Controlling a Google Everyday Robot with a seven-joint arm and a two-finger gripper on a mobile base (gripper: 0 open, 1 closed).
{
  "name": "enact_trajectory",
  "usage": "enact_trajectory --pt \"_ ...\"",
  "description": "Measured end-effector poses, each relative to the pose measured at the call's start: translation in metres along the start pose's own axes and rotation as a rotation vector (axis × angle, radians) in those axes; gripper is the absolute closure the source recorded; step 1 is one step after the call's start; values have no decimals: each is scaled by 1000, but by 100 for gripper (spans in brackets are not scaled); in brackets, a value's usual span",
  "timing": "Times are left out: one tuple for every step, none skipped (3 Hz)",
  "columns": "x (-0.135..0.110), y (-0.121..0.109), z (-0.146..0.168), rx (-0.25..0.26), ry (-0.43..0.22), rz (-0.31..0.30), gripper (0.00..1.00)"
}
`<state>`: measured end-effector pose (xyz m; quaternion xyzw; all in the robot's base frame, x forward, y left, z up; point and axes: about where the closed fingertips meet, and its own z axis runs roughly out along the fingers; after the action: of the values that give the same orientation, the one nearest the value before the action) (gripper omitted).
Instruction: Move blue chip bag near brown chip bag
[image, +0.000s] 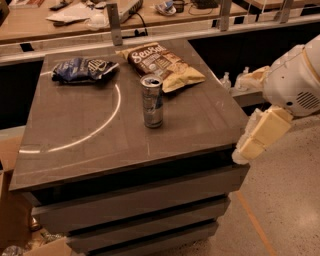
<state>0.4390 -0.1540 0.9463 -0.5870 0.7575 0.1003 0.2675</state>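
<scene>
The blue chip bag (84, 69), dark blue and wrinkled, lies at the far left of the table top. The brown chip bag (164, 63) lies flat at the far middle of the table, brown at the top and tan-yellow below. The two bags are apart, with a gap of bare table between them. My arm comes in from the right, and my gripper (243, 152) hangs at its low end beside the table's right edge, above the top surface and far from both bags.
A silver-blue drink can (152, 101) stands upright mid-table, in front of the brown bag. The grey table (100, 145) has drawer-like fronts below. A cluttered wooden counter (75, 15) runs behind. Cardboard (12, 210) sits on the floor at the left.
</scene>
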Motion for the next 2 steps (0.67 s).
enact_trajectory --pt "-25 10 27 -78 -162 -39 0" --pt "-44 19 54 -169 -286 -99 0"
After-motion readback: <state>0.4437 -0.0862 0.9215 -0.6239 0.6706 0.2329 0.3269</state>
